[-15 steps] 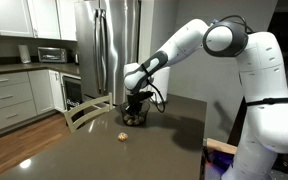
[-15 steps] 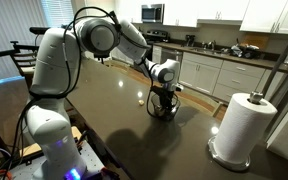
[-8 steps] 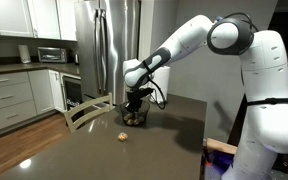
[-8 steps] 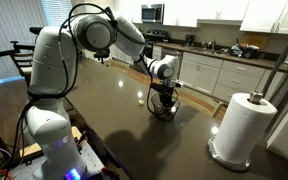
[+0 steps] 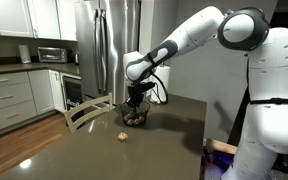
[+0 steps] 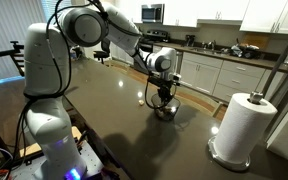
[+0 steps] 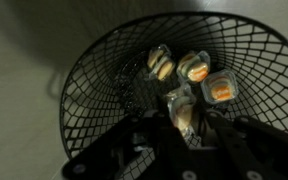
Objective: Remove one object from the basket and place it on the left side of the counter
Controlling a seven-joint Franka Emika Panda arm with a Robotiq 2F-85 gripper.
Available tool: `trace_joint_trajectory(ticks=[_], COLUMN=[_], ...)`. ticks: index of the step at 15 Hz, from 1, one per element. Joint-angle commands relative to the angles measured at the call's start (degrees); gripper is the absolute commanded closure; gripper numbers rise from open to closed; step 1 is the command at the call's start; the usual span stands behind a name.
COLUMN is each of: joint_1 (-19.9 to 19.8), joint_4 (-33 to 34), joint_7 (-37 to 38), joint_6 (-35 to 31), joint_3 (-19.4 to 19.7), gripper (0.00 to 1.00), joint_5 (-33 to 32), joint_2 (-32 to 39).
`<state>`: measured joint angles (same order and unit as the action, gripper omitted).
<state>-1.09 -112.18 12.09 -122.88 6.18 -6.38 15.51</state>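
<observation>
Risen since a second ago, the claw (image 7: 184, 130) appears closed on one wrapped packet (image 7: 181, 108); the basket (image 7: 89, 80) sits directly below. The surface (image 5: 144, 150) spreads around it.

steel fridge (image 5: 109, 45) | white cabinets (image 5: 9, 95) | wood floor (image 5: 14, 130) | possibly a chair (image 5: 87, 110) | light: dim
</observation>
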Motion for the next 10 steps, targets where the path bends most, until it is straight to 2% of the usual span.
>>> trace_joint_trajectory(ticks=[1,10], joint_1=[1.2,2.7], joint_4=[-3.5,-7.6], joint_7=[3.3,3.7], joint_6=[0.3,-1.1], joint_3=[-0.1,-3.3], gripper=[0.9,0.9], joint_5=[-3.6,-7.7], joint_2=[-4.8,-11.5])
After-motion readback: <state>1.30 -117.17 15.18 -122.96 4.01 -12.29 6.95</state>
